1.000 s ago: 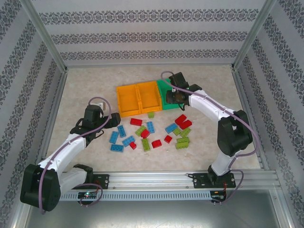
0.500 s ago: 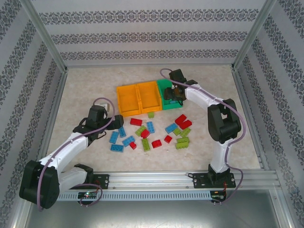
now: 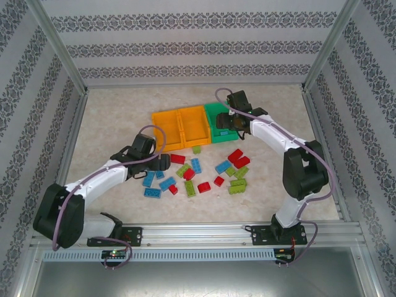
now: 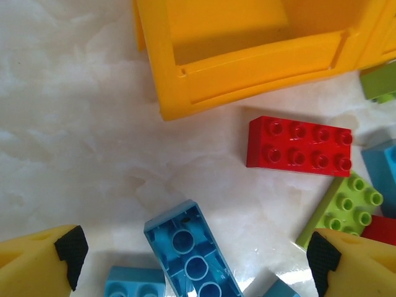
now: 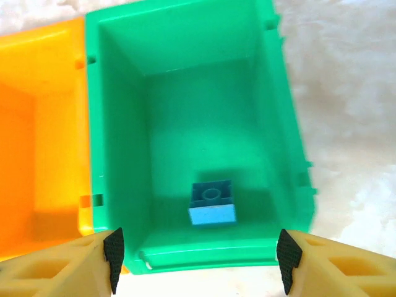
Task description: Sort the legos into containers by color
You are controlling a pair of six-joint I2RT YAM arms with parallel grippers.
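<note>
Swinging in from the left over the last second, the left arm has brought the left jaws up to the far-left edge of the brick pile. The right arm has stayed over the green bin with only a slight shift.

The left jaws are spread wide and hold nothing; their black pads sit at the two lower corners of the wrist view. Between them, lower down on the surface, lies an upturned blue brick, hollow side up. I cannot tell whether the pads touch it. Another blue brick lies just beside it to the left. Further out are a red brick, studs up, and a lime brick near the right pad. Beyond the red brick stands the near wall of an orange bin.

The right jaws are also spread wide and empty, their pads just outside the near wall of the green bin, one toward each corner. A small blue brick lies on that bin's floor, toward the near wall. The second orange bin touches the green bin's left side.

From above, the three bins form a row, with the remaining red, blue and lime bricks scattered on the surface in front of them.
</note>
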